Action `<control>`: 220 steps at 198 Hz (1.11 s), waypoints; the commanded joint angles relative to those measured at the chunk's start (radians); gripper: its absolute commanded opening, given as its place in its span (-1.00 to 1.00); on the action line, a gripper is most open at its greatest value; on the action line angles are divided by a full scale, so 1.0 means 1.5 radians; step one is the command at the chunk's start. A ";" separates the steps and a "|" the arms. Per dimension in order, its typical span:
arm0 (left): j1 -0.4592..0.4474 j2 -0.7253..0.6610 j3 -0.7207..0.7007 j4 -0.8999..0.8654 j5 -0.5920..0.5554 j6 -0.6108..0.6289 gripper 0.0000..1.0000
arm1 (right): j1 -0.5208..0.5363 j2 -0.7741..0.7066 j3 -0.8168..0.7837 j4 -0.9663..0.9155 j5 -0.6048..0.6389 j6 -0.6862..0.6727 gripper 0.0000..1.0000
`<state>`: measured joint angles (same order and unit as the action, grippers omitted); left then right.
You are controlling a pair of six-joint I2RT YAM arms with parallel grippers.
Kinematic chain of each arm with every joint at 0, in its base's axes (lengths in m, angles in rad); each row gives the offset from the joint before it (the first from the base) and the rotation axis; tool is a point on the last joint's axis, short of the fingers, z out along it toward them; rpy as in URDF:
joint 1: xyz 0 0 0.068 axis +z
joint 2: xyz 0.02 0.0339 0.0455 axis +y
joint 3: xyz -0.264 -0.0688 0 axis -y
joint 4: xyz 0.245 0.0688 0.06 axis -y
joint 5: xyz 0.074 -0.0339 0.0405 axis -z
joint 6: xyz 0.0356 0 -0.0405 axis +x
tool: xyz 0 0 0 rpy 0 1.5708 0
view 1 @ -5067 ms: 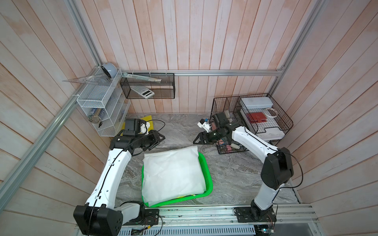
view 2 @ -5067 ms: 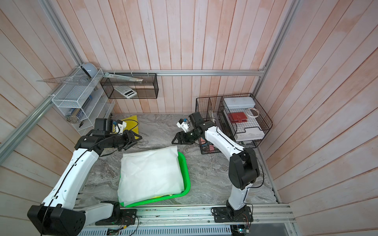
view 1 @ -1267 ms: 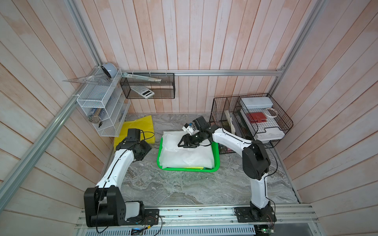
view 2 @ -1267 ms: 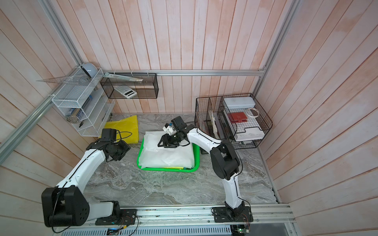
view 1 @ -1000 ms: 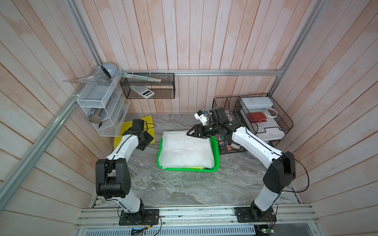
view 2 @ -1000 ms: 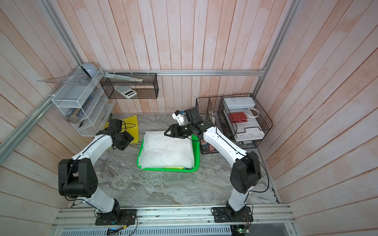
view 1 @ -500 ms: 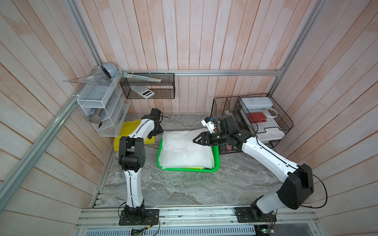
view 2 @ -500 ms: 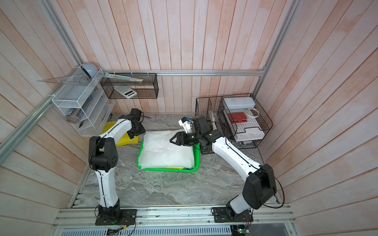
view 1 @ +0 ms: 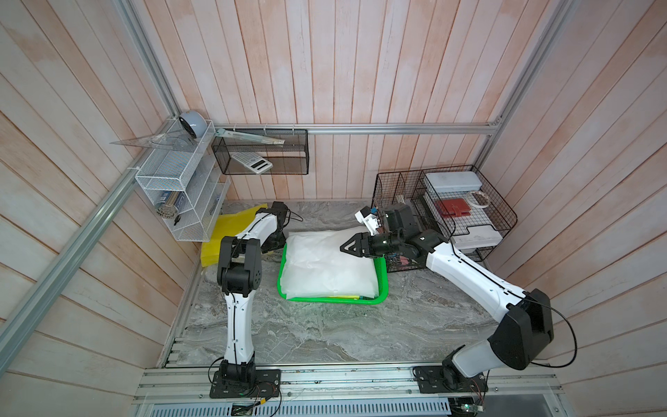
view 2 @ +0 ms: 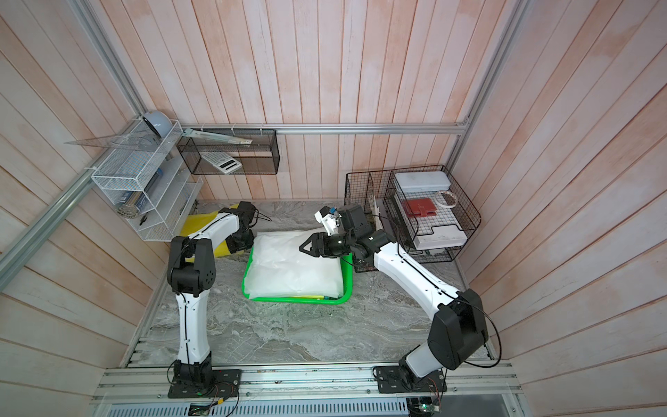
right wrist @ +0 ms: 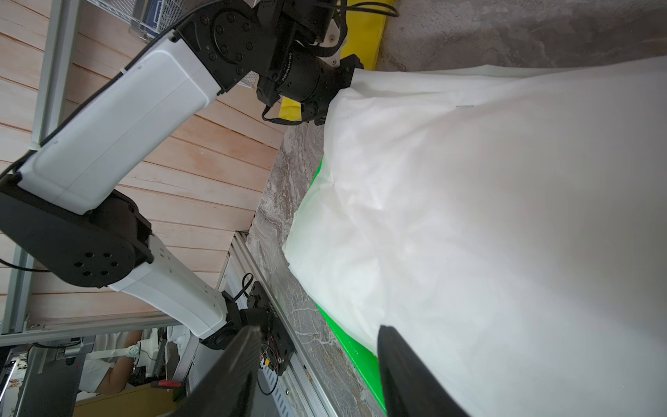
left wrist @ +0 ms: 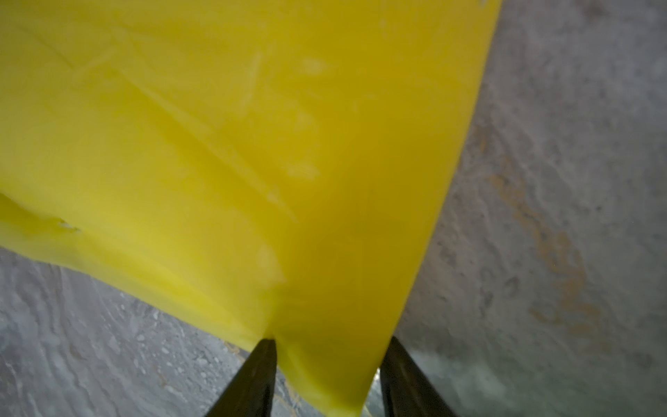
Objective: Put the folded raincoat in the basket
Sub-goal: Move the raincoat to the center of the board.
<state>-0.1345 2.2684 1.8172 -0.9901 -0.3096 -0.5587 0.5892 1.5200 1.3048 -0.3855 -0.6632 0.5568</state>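
Observation:
A yellow folded raincoat (view 1: 223,231) (view 2: 195,222) lies flat on the marble table left of the green basket (view 1: 382,285) (view 2: 346,285). My left gripper (left wrist: 328,343) is at its near corner, jaws apart, with the yellow corner (left wrist: 252,144) between the fingers. A white folded raincoat (view 1: 325,260) (view 2: 292,263) fills the basket and overhangs its rim. A strip of yellow shows under it at the front. My right gripper (view 1: 348,247) (right wrist: 317,330) hovers open over the white raincoat's (right wrist: 487,216) far right side, holding nothing.
A black wire organiser (view 1: 451,216) with boxes stands at the back right, close behind my right wrist. A white mesh shelf (view 1: 180,187) hangs on the left wall above the yellow raincoat, and a black mesh box (view 1: 260,159) on the back wall.
My left arm has swung toward the back and its gripper now sits at the yellow raincoat's corner, jaws about as wide as before. My right gripper has risen a little over the white raincoat.

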 commanded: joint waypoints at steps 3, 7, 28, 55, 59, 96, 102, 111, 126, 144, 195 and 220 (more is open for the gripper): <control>-0.004 -0.010 -0.027 -0.012 -0.032 0.007 -0.34 | 0.002 0.007 -0.006 0.007 -0.002 0.004 0.16; -0.004 -0.014 -0.031 -0.010 -0.033 0.007 -0.42 | 0.001 0.007 -0.007 0.007 -0.001 0.004 0.16; -0.003 -0.035 -0.053 -0.001 -0.039 0.009 -0.89 | 0.002 0.004 -0.013 0.009 0.000 0.007 0.16; -0.001 -0.077 -0.089 -0.011 -0.037 0.000 -1.00 | 0.001 0.001 -0.020 0.010 -0.003 0.014 0.15; -0.001 -0.089 -0.104 -0.010 -0.034 -0.005 -1.00 | 0.001 0.000 -0.023 0.012 -0.005 0.015 0.15; -0.001 -0.274 -0.320 0.052 0.028 -0.063 -1.00 | 0.002 -0.014 -0.046 0.048 -0.019 0.043 0.15; -0.001 -0.300 -0.348 0.052 0.037 -0.072 -1.00 | 0.002 -0.015 -0.047 0.050 -0.021 0.047 0.15; -0.005 -0.343 -0.393 0.051 0.053 -0.088 -1.00 | 0.003 -0.017 -0.045 0.051 -0.022 0.052 0.15; -0.016 -0.412 -0.470 0.061 0.092 -0.111 -1.00 | 0.006 -0.022 -0.045 0.056 -0.020 0.056 0.15; -0.034 -0.495 -0.558 0.055 0.119 -0.148 -1.00 | 0.008 -0.031 -0.045 0.059 -0.014 0.063 0.15; -0.061 -0.718 -0.693 -0.030 0.133 -0.221 -1.00 | 0.029 -0.060 -0.061 0.078 0.004 0.085 0.15; -0.078 -0.775 -0.715 -0.044 0.144 -0.258 -1.00 | 0.056 -0.064 -0.071 0.055 0.036 0.084 0.14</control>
<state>-0.2344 1.1614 0.7731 -1.0122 -0.1211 -0.8642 0.6365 1.4391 1.2221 -0.2874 -0.6628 0.6743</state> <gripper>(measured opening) 0.042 0.574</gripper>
